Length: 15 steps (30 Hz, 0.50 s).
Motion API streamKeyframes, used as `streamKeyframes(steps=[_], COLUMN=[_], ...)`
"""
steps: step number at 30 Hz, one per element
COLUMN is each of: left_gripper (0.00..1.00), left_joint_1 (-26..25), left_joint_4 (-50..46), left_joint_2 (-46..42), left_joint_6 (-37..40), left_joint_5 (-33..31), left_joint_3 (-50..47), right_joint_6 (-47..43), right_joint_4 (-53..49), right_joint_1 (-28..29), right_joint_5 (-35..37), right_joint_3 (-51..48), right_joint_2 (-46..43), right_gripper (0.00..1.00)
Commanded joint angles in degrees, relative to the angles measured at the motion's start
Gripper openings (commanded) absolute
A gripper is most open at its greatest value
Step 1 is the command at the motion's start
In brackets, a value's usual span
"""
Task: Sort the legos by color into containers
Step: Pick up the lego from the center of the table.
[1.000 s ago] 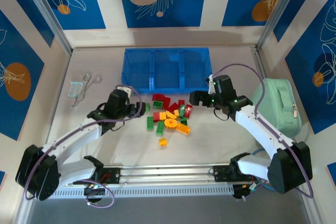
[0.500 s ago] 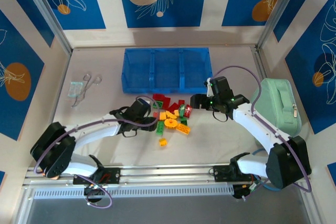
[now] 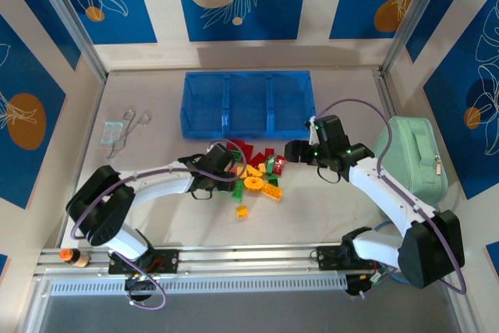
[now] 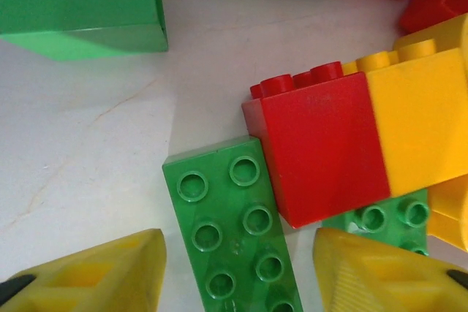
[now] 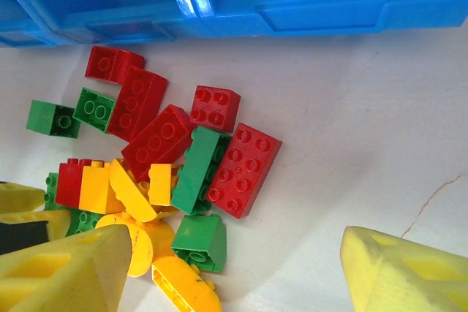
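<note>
The legos (image 3: 257, 171) lie in a loose pile of red, green and yellow-orange bricks on the table, just in front of the blue tray (image 3: 248, 83) with its three containers. My left gripper (image 3: 226, 166) is at the pile's left edge. In the left wrist view it (image 4: 238, 279) is open, with a flat green brick (image 4: 230, 231) between its yellow fingers (image 4: 88, 275). A red brick (image 4: 322, 151) joined to a yellow-orange one (image 4: 420, 122) touches that green brick. My right gripper (image 3: 291, 150) hovers open (image 5: 234, 275) at the pile's right side, near a red brick (image 5: 241, 169) and a small green one (image 5: 199, 239).
A mint-green zippered pouch (image 3: 413, 157) lies at the right edge, beside the right arm. A clear plastic bag with small tools (image 3: 121, 132) sits at the far left. The tray's front wall (image 5: 292, 9) runs close behind the pile. A lone yellow-orange brick (image 3: 242, 210) lies nearer the arms.
The left arm has swung right and stretched out, bringing its gripper from left of the pile onto the pile's left edge. The right gripper has barely shifted.
</note>
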Motion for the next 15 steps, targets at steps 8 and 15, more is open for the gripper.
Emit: streamKeyframes(steps=[8,15], left_gripper=[0.38,0.26], left_joint_1=[-1.74,-2.32], left_joint_4=[-4.55,-7.62], left_joint_2=[2.31,-1.30], left_joint_6=[-1.55,-2.53], left_joint_5=[-2.20,-4.86], left_joint_3=[2.19,3.53], right_joint_6=[2.98,3.67], right_joint_4=[2.00,0.99], right_joint_1=[0.76,0.55], right_joint_5=[-1.81,-0.18], right_joint_3=[-3.31,-3.43], right_joint_2=[-1.47,-1.26], right_gripper=[0.72,0.75])
